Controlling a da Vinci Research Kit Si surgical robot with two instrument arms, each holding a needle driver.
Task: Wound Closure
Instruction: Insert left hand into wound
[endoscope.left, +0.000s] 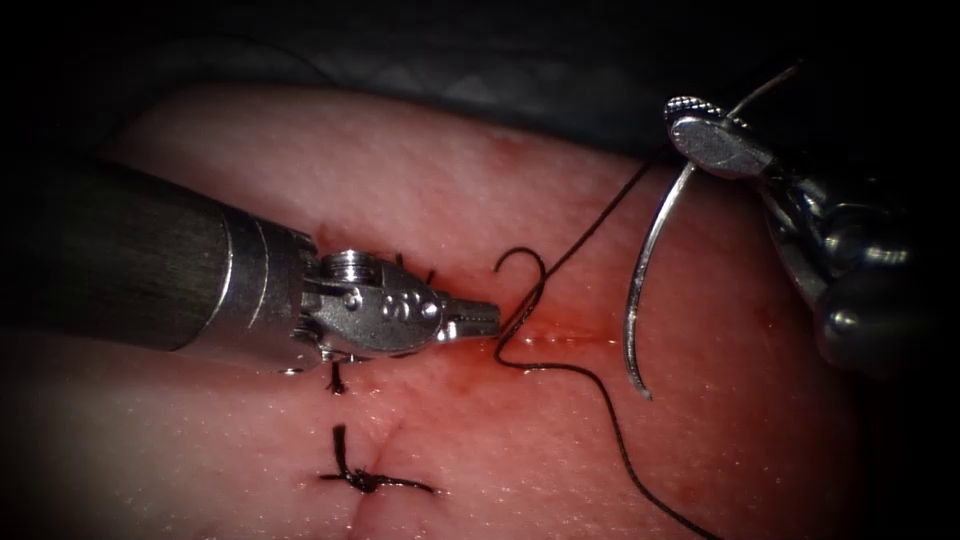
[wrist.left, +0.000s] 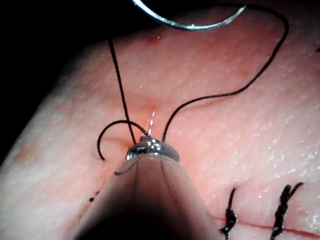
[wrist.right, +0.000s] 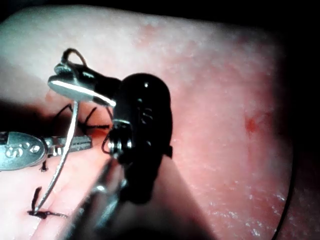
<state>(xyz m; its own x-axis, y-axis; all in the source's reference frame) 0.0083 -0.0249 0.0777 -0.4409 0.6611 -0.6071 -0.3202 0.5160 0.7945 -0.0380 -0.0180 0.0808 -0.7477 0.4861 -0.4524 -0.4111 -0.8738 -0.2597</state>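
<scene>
Both grippers are clenched: right gripper (endoscope.left: 700, 135) holds the needle (endoscope.left: 645, 265) near its tail above the tissue (endoscope.left: 700, 440), left gripper (endoscope.left: 487, 318) empty.

Left tool (endoscope.left: 478, 320) and right tool (endoscope.left: 700, 125): polished shiny metal. Needle (endoscope.left: 645, 270) smooth bright steel; thread (endoscope.left: 600, 400) matt black. Tissue (endoscope.left: 700, 450) moist, glistening.

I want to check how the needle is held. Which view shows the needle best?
The endoscope view: the whole needle hangs clear of the tissue, gripped near its thread end by the right tool. The right wrist view shows it partly hidden; the left wrist view shows part of its curve.
</scene>
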